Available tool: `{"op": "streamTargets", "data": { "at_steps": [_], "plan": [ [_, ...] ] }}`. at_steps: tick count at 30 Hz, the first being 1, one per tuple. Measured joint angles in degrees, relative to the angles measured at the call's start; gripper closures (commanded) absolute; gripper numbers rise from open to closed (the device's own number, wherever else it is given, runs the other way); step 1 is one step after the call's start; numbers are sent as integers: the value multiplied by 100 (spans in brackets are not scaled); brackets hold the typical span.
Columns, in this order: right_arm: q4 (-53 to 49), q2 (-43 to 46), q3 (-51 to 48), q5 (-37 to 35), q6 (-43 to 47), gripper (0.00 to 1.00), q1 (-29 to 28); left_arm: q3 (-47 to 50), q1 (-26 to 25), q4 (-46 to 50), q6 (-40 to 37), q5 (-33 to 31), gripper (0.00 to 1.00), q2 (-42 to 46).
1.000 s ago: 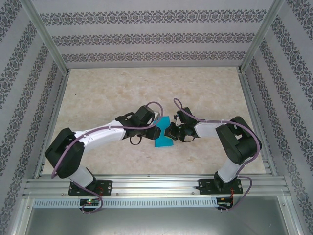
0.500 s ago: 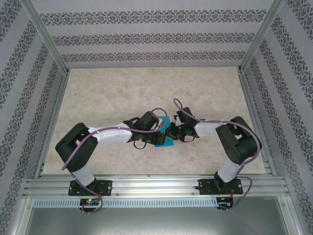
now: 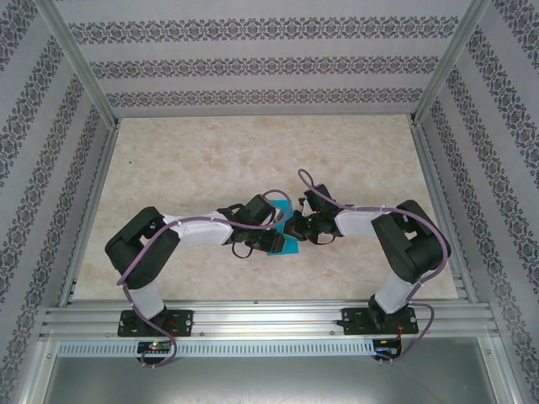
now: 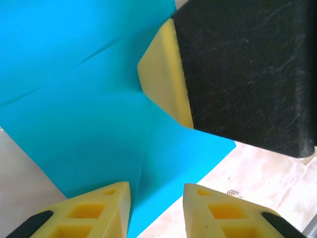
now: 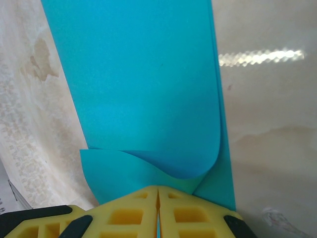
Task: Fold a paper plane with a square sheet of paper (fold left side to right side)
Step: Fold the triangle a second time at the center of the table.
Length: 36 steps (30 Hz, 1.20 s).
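Note:
The square sheet of paper [image 3: 288, 247] is bright teal and lies mid-table between both arms, creased and partly folded; no pointed paper plane shape is in view. In the left wrist view the sheet [image 4: 84, 104] shows straight creases. My left gripper [image 4: 156, 210] hovers open over its near corner, with nothing between the fingers. A yellow finger [image 4: 163, 74] of the right gripper presses at the sheet's right edge. In the right wrist view my right gripper [image 5: 157, 198] is shut on the edge of the sheet [image 5: 143, 79], whose top layer curls over. From above, the left gripper [image 3: 274, 239] and right gripper [image 3: 296, 225] almost touch.
The beige marble-patterned tabletop [image 3: 253, 160] stretches behind the arms. Patterned walls and an aluminium frame [image 3: 80, 76] enclose it. A slotted rail [image 3: 269, 316] runs along the near edge by the arm bases.
My left arm has swung right and its gripper has slid over the near part of the sheet, covering more of it. The right arm and its grip have stayed put.

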<state>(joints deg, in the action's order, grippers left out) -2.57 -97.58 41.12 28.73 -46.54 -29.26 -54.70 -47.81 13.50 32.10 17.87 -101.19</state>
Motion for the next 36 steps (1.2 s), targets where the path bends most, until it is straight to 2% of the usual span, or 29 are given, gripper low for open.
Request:
{"op": "streamTargets", "data": {
  "at_steps": [14,24,36],
  "plan": [
    [-24,28,2,24,28,90,17,107,-79,-109,4,-173,66,-55],
    [-227,588,-33,24,22,91,48,205,-151,-258,83,-326,66,-4],
    [-125,372,-52,28,-136,91,-125,205,-177,-254,105,-387,66,2]
  ]
}}
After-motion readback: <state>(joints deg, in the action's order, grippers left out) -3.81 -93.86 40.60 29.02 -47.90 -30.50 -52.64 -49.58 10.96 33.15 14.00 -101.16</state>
